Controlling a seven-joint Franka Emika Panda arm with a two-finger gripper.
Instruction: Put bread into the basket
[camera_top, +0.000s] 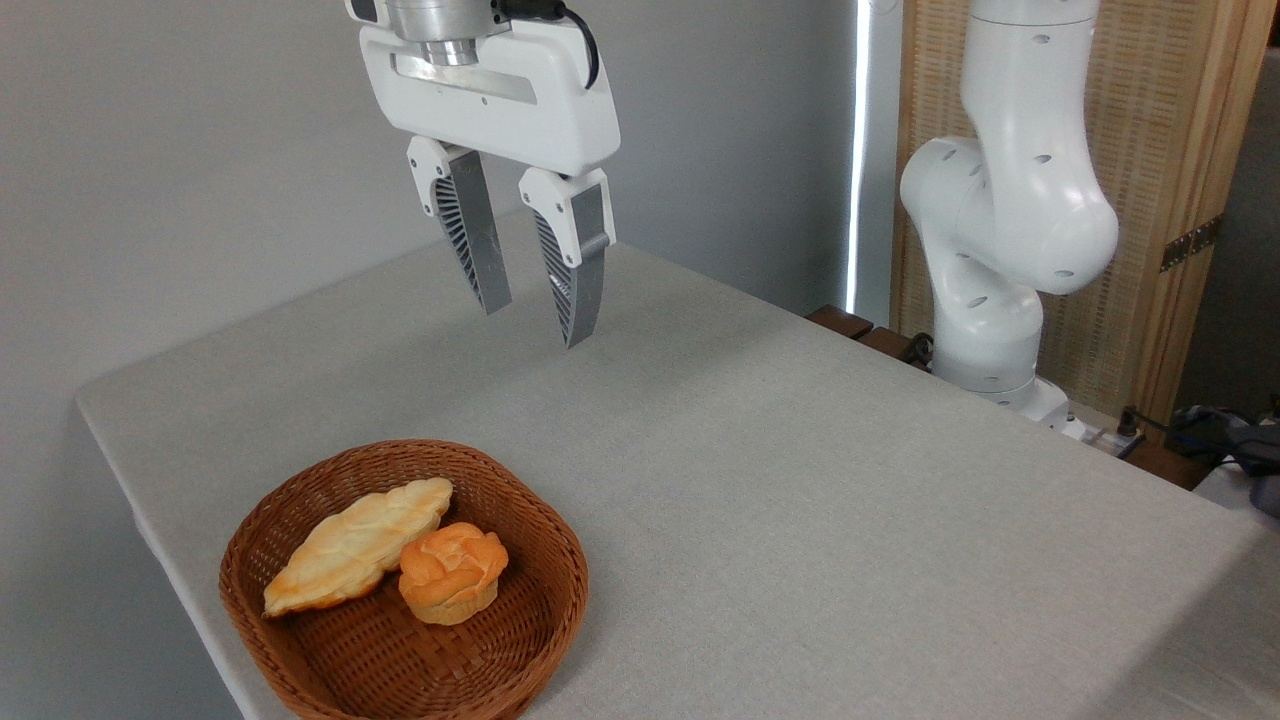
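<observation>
The bread (452, 571) is seen lying inside the basket (300, 660) in the lower left of the frame, resting on the woven floor toward the right half of it. A longer, paler pastry (350, 545) is laid in the same basket, just to the upper left of the bread and touching it. The basket is set near the lower-left corner of the counter (800, 500), which is covered by a light grey cloth. The jaws (535, 305) are held in the air in the upper middle of the frame, well above the counter and well apart from the basket; they are parted, with a clear gap between the two ribbed grey fingers (470, 240), and nothing is gripped between them. The white arm (1000, 220) is seen rising at the right edge of the counter, in front of a wooden screen (1150, 150).
</observation>
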